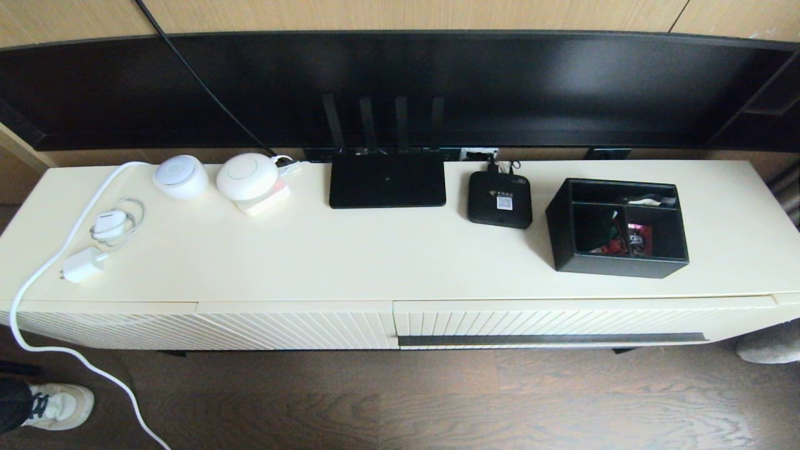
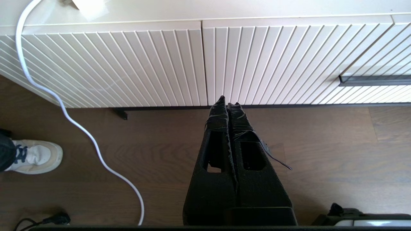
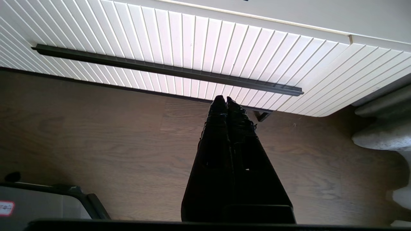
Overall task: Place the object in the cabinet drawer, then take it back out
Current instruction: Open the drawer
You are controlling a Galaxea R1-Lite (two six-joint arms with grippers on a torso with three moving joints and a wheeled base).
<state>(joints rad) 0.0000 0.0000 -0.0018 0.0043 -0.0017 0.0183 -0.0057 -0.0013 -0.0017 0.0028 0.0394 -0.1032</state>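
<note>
The black three-compartment organizer box (image 1: 619,228) stands on the cream cabinet top (image 1: 375,250) at the right, red and white small items inside. Below it the ribbed drawer (image 1: 562,322) is closed, its dark handle strip (image 1: 550,339) running along the lower edge. The same handle strip (image 3: 167,69) crosses the right wrist view. My right gripper (image 3: 223,98) hangs shut over the wood floor, just in front of and below that strip. My left gripper (image 2: 228,101) is shut too, low before the seam between the two plain ribbed panels left of the drawer (image 2: 289,61). Neither arm shows in the head view.
On the cabinet top sit a flat black router (image 1: 387,180), a small black set-top box (image 1: 500,199), two white round devices (image 1: 181,176), a charger, and a separate white cable (image 1: 81,265) trailing to the floor. A person's shoe (image 1: 59,406) is at far left.
</note>
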